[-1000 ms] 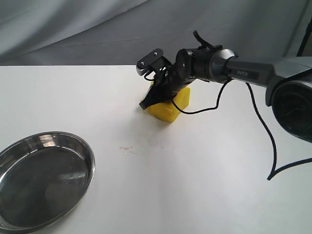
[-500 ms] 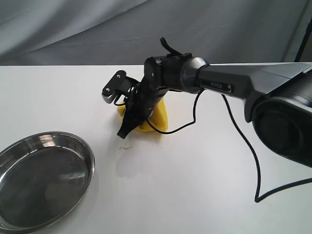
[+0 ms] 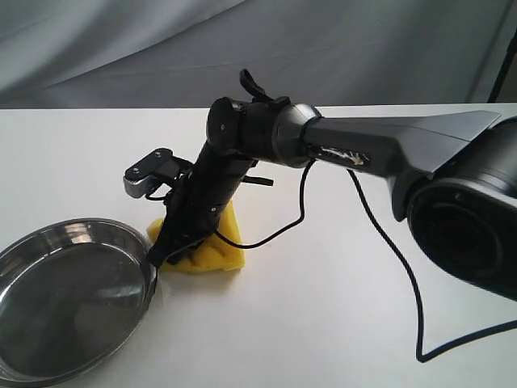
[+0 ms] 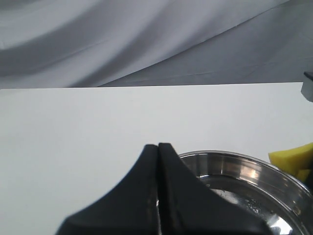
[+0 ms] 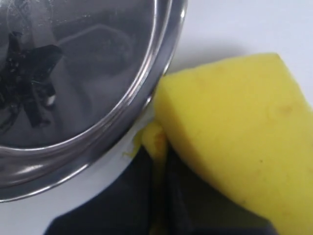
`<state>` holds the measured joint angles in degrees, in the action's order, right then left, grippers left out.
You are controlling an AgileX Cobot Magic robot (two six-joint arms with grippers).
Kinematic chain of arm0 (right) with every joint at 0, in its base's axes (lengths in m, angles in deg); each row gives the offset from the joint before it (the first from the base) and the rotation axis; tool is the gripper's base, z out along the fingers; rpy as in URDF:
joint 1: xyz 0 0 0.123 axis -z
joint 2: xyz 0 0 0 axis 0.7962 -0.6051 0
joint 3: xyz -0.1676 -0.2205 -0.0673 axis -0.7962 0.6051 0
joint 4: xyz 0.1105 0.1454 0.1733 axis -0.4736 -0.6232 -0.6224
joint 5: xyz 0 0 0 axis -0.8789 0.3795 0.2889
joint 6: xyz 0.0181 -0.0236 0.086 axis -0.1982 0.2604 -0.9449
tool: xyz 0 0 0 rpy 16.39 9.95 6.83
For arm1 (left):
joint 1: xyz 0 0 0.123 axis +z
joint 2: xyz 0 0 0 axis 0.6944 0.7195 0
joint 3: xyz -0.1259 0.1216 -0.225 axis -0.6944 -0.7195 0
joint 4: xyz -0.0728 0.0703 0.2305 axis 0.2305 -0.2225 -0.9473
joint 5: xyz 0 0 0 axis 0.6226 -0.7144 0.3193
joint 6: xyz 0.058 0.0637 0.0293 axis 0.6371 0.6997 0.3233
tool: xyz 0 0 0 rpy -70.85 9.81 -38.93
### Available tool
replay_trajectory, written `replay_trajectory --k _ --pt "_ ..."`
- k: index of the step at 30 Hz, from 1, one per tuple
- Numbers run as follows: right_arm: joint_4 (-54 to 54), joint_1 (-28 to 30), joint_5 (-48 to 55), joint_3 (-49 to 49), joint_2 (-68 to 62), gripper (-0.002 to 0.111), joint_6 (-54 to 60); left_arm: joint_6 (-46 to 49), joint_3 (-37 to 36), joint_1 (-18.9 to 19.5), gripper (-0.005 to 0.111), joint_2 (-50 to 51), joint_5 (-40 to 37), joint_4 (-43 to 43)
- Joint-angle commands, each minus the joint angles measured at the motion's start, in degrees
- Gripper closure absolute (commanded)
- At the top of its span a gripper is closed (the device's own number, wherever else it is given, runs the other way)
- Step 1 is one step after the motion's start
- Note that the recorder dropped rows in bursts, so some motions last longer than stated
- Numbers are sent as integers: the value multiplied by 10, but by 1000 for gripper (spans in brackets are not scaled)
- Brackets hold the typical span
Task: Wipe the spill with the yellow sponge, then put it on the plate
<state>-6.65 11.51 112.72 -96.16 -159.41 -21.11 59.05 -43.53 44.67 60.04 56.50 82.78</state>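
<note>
The right gripper (image 3: 164, 252), clamping the yellow sponge (image 3: 214, 252), has been dragging it across the spill, which is no longer showing. The plate (image 3: 150, 279) is now lying just ahead of its fingertips, but wiping is still going on.
</note>
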Motion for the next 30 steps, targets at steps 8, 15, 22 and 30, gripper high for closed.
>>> replay_trajectory --k 8,15,22,30 --pt "146 48 17 14 -10 108 -136 -3 -3 -3 107 -1 -1 -2" --pt "155 137 20 14 -10 108 -164 -3 -3 -3 107 -1 -1 -2" --pt "153 209 53 14 -24 108 -170 -3 -3 -3 107 -1 -1 -2" --pt "76 232 56 14 -34 108 -155 -3 -3 -3 107 -1 -1 -2"
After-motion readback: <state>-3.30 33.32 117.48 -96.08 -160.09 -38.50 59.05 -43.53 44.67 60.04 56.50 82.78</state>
